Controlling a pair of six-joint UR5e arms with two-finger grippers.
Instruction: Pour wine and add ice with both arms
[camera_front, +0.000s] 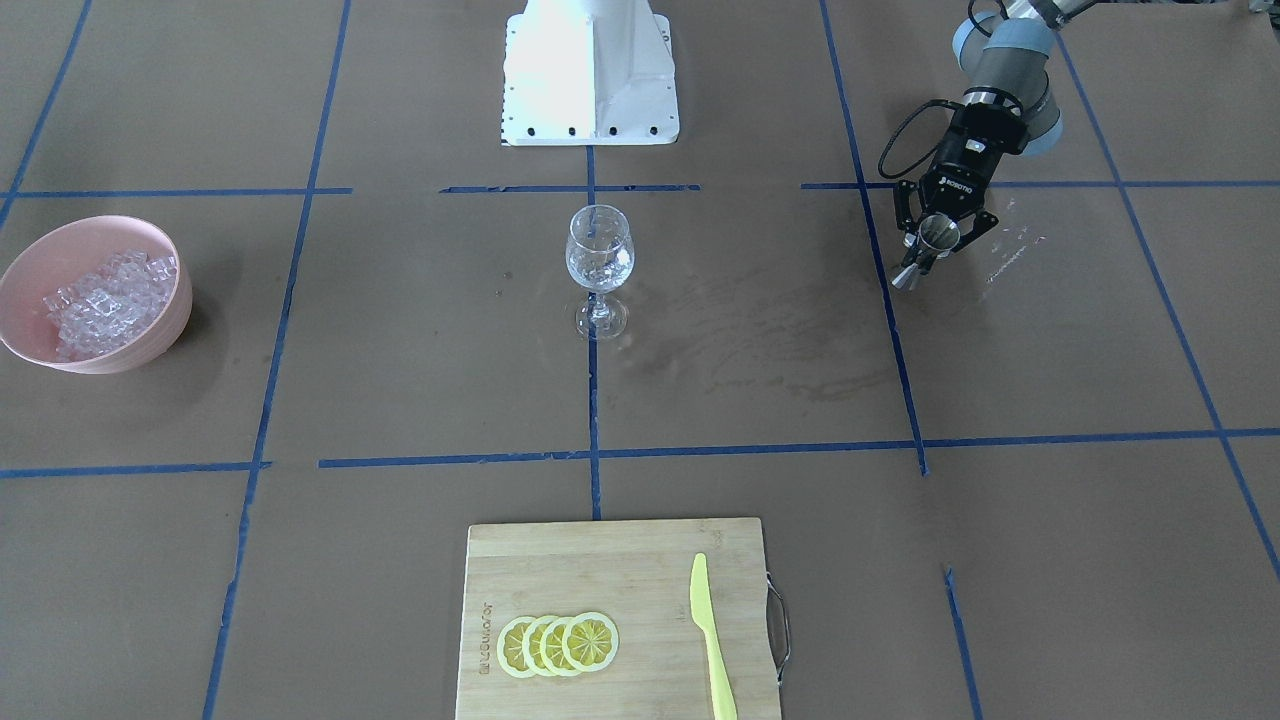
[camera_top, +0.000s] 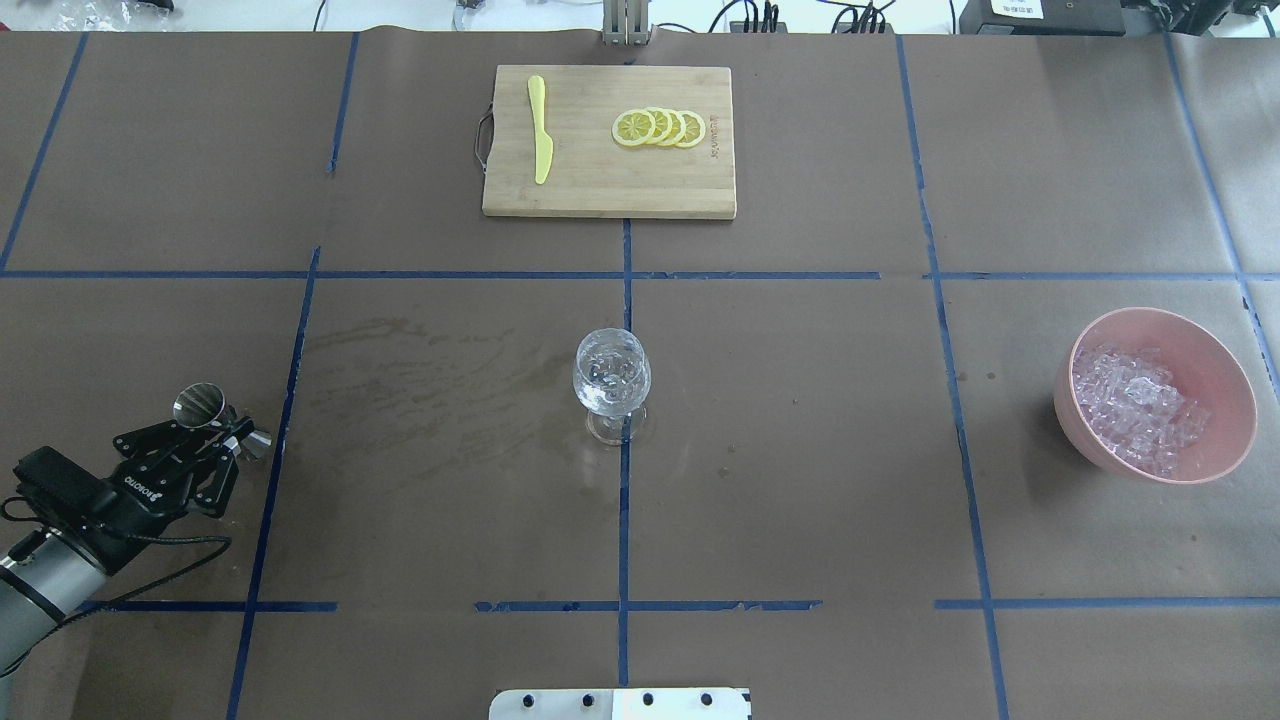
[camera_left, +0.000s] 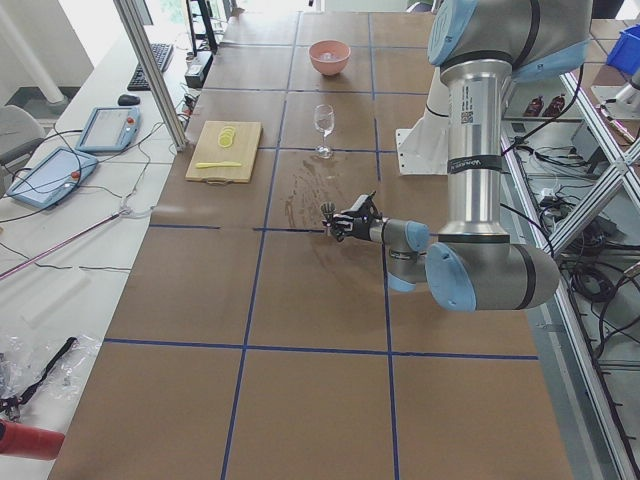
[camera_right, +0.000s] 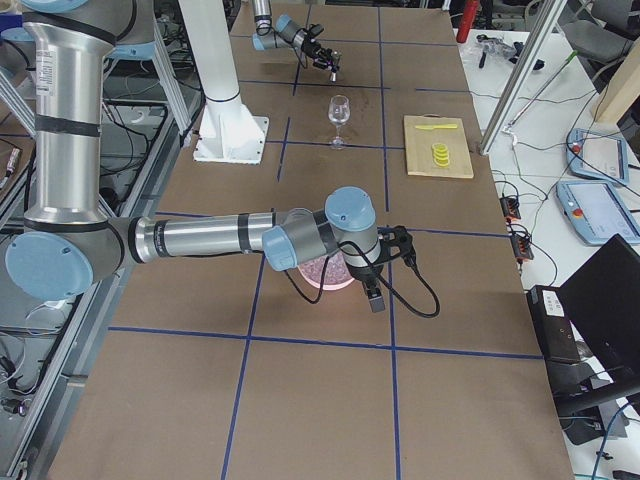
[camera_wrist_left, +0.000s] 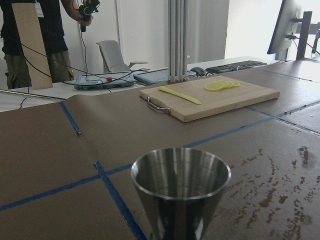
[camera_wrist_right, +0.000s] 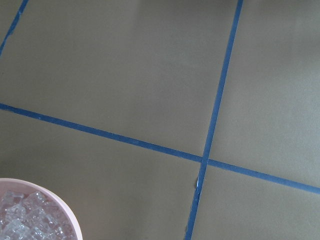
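**A:** Clear ice (camera_top: 1135, 405) heaps in the pink bowl (camera_top: 1225, 385) near the counter's (camera_top: 800, 480) right end. The right arm (camera_right: 330, 225) hangs above it.

**B:** So the ice step comes next, I'd judge. How should it be done?

**A:** Drop straight into the heap and take only a few cubes. Release them low over the wine glass (camera_top: 611, 375) at the counter's middle, so it doesn't tip.

**B:** And the claws?

**A:** Near the left end, by the robot's edge, the left claw (camera_top: 232, 428) is closed narrowly on a steel jigger (camera_top: 200, 405). No liquid shows inside it. The right claw (camera_right: 373, 295) is too small to tell whether it is open or closed.
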